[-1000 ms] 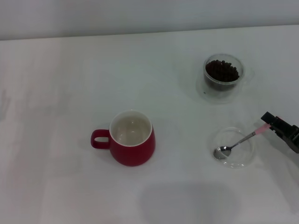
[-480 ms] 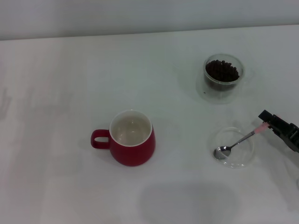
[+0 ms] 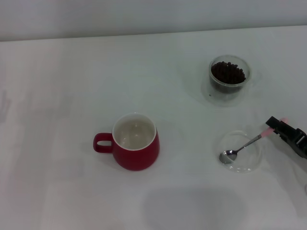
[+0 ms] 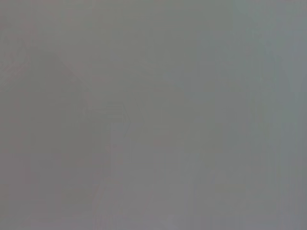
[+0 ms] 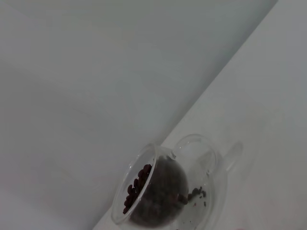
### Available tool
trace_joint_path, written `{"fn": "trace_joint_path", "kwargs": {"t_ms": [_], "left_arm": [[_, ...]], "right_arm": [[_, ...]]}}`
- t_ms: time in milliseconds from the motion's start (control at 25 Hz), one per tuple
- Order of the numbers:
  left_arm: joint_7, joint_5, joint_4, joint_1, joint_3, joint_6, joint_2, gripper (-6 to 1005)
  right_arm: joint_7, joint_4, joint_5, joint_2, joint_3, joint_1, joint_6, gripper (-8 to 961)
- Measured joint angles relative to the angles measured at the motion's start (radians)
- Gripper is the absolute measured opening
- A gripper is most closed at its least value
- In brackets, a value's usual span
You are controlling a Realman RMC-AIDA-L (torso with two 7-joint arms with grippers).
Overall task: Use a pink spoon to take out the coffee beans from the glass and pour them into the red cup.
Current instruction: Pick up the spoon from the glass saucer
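The pink spoon [image 3: 244, 145] lies with its metal bowl in a flat clear dish [image 3: 250, 166] and its pink handle pointing out to the right. My right gripper [image 3: 280, 128] is at the right edge of the head view, right at the end of that handle. The glass [image 3: 229, 91] with the coffee beans [image 3: 228, 73] stands behind the dish. It also shows in the right wrist view [image 5: 208, 160], beans [image 5: 158, 194] inside. The red cup [image 3: 136, 155] stands upright at the middle, empty, handle to the left. My left gripper is out of view.
Everything stands on a white table [image 3: 72, 96] with a pale wall behind its far edge. The left wrist view shows only plain grey.
My right gripper has shifted very slightly at the spoon's handle end. The spoon's bowl still rests in the dish. Cup and glass have not moved.
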Motion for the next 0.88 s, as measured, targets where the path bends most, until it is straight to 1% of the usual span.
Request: {"fn": "trace_joint_path", "kwargs": {"t_ms": [360, 480, 720, 880], "left_arm": [[0.0, -0.001, 0.0, 0.007, -0.001, 0.001, -0.001, 892], [0.0, -0.003, 0.0, 0.008, 0.0, 0.001, -0.003, 892], [0.0, -0.003, 0.0, 0.008, -0.001, 0.002, -0.003, 892], [0.0, -0.003, 0.0, 0.007, -0.002, 0.002, -0.003, 892]], "right_arm": [[0.0, -0.005, 0.0, 0.0, 0.0, 0.0, -0.009, 333], [0.001, -0.004, 0.0, 0.0, 0.0, 0.0, -0.012, 192], [0.006, 0.002, 0.005, 0.0, 0.005, -0.004, -0.02, 172], [0.007, -0.002, 0.011, 0.001, 0.011, -0.006, -0.048, 169]]}}
